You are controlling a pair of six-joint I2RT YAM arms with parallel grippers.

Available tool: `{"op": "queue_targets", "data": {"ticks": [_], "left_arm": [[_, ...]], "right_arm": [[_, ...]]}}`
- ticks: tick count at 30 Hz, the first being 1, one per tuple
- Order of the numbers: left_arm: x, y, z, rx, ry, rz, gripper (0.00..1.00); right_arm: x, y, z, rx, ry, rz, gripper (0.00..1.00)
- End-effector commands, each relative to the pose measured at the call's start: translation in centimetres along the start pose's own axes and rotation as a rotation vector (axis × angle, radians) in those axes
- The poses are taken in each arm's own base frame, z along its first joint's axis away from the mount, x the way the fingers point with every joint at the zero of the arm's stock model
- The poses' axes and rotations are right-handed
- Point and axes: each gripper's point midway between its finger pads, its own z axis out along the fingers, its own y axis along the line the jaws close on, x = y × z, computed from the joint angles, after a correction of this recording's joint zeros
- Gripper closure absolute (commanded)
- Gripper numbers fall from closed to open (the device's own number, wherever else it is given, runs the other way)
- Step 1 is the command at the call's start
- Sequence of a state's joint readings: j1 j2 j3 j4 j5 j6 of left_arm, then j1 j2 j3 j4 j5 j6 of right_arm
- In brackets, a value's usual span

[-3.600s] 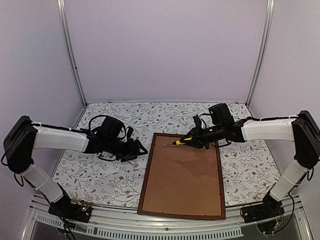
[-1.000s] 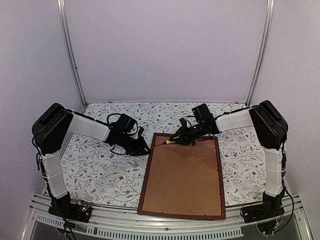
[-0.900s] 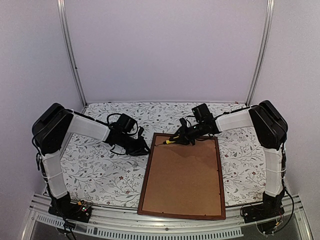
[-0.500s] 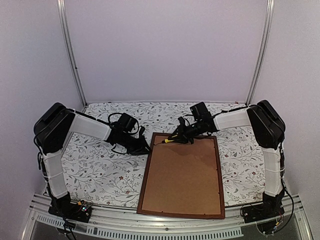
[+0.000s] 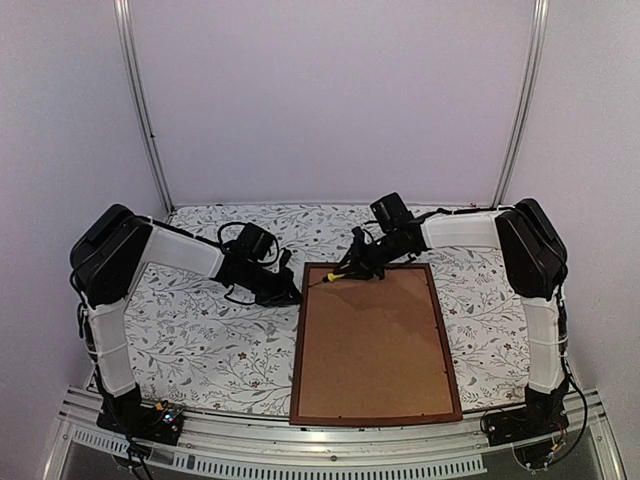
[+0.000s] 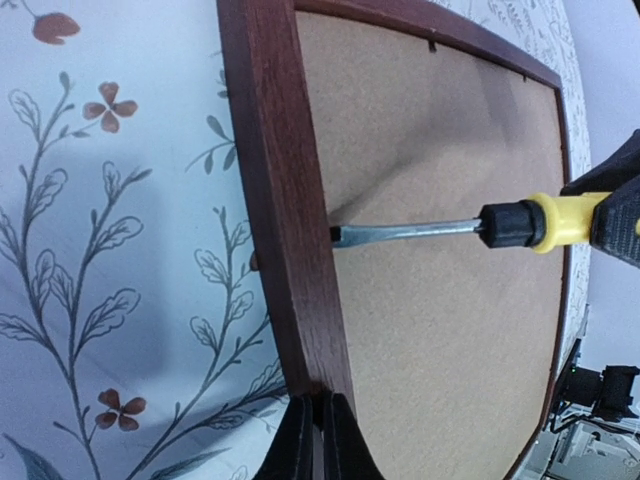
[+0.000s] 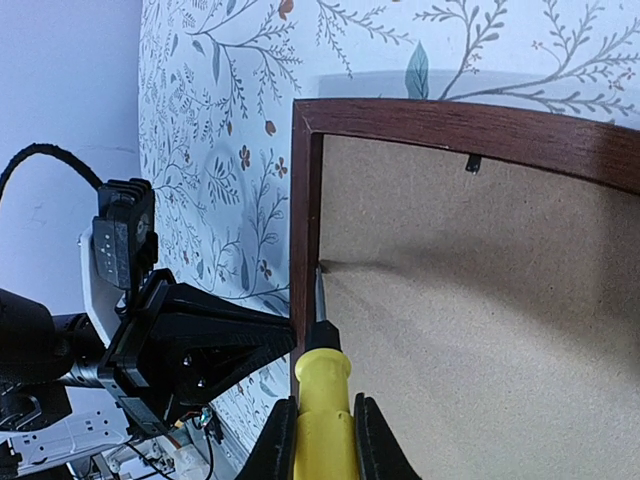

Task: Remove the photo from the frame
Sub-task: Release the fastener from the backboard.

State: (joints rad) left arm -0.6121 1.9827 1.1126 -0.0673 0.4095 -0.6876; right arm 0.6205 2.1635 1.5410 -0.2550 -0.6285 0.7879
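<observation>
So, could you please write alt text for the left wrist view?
A yellow-handled screwdriver digs its blade tip between the frame and the brown backing board. The shut left gripper meets the frame's rail at the bottom.

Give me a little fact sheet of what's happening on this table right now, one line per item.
frame: dark wood, lying face down on the flowered tablecloth
backing board: plain brown, sitting in the frame, facing up
photo: not visible
right gripper: shut on a yellow-handled screwdriver
screwdriver tip: at the seam between the backing board and the frame's left side, near the far corner
left gripper: shut, tips against the outside of that same side
stage: backing board not yet out
</observation>
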Motion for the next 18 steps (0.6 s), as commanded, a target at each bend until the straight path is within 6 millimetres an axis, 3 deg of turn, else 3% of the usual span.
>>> {"op": "queue_targets", "data": {"ticks": [1,8,18], "left_arm": [[2.5,0.2,2.4,0.000,0.076,0.033,0.95],[3.0,-0.7,2.8,0.018,0.085,0.050,0.96],[3.1,-1.2,2.3,0.026,0.076,0.051,0.96]], "right_arm": [[1.5,0.7,2.4,0.072,0.029,-0.059,1.00],[1.4,2.1,2.8,0.129,0.028,-0.114,1.00],[2.9,4.0,3.6,0.236,0.073,-0.241,1.00]]}}
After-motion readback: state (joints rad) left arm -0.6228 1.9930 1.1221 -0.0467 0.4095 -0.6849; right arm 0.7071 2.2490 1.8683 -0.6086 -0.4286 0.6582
